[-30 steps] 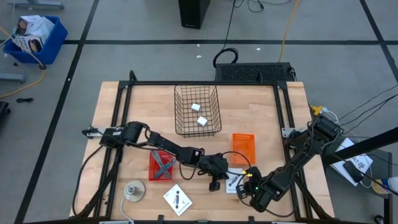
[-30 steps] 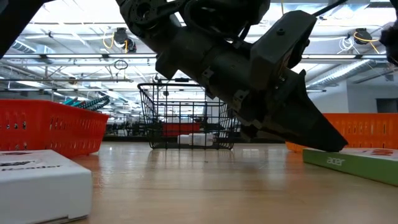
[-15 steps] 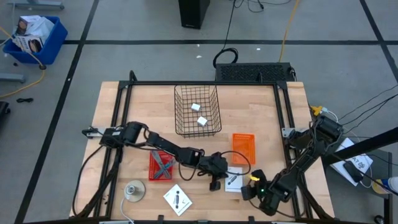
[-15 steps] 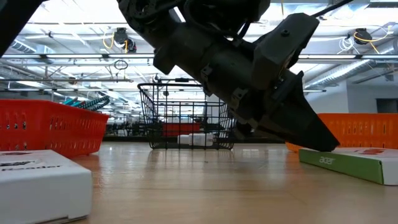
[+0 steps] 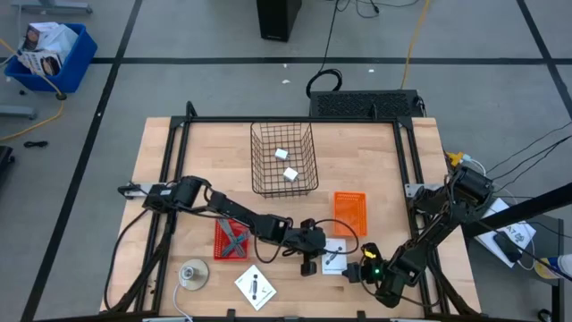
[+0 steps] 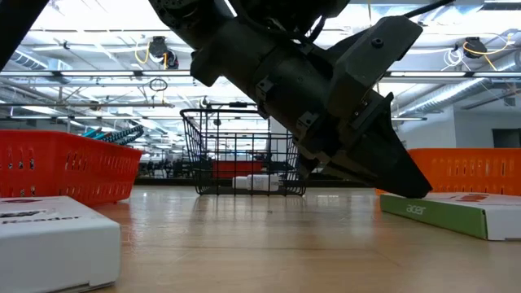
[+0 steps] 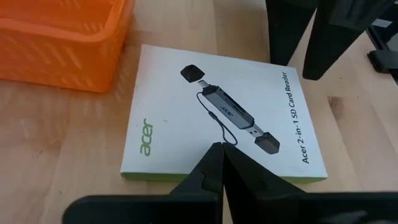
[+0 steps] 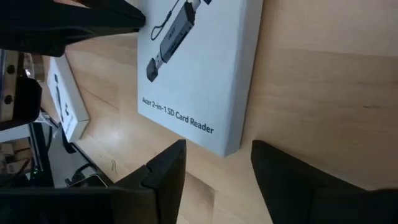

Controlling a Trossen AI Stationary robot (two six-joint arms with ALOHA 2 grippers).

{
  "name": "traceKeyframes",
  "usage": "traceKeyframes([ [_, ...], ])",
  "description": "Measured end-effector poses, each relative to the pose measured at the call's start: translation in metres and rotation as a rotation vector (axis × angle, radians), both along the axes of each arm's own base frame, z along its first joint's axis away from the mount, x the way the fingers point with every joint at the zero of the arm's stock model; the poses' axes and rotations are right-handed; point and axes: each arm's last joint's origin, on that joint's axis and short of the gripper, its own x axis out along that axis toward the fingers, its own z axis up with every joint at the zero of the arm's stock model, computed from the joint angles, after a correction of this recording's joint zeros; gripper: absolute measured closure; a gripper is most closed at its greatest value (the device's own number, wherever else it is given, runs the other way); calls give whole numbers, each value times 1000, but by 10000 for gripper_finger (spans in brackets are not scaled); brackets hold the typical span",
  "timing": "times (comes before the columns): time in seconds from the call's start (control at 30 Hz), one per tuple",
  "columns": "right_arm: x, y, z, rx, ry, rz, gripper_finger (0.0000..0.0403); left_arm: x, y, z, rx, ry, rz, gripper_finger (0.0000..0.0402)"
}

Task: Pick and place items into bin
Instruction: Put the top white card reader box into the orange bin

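A white Acer card-reader box [image 5: 336, 258] lies flat on the table between my two grippers. My left gripper [image 7: 219, 155] is shut, with its tip at the box's green edge [image 7: 186, 176]. My right gripper [image 8: 217, 180] stands open just short of the box's corner [image 8: 231, 148] and touches nothing. The wire bin [image 5: 284, 159] stands at the far middle with two white cubes [image 5: 290, 173] inside. A grey tool [image 5: 234, 235] lies in a red tray. A second white box with black marks [image 5: 255, 286] lies near the front edge. My left gripper's shut fingertips [image 7: 214, 163] come slanting down from the table's left to the box's green long edge [image 7: 186, 176]. Whether they touch the box I cannot tell. The box rests flat on the table.
An orange tray [image 5: 350, 213] sits just beyond the box, toward the far edge. A round grey disc [image 5: 193, 275] lies at the near left. Bare wood lies between the bin and the trays.
My right gripper has opened partway beside the box. The box has slid a little toward the table's left and lies flat. My left gripper has shifted slightly leftward with it and stays shut.
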Motion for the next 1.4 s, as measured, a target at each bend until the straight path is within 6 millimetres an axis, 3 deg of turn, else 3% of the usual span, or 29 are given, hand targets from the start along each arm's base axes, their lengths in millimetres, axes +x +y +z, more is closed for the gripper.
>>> traceKeyframes([
  [0.33, 5, -5, 0, -116, -90, -14, 220, -6, -7, -4, 2, 14, -10, 389],
  [0.83, 28, 0, 14, -224, -278, 123, 219, -8, -9, -5, -23, 20, -36, 390],
  [1.07, 38, -10, 19, -370, -349, 35, 220, -5, -11, -4, -92, -22, -62, 386],
  [1.27, 48, -10, 22, -325, -332, 146, 220, -5, -11, -3, -86, -29, -61, 383],
  [1.4, 46, -2, 27, -272, -374, 191, 220, -4, -13, 8, -61, -73, -93, 397],
])
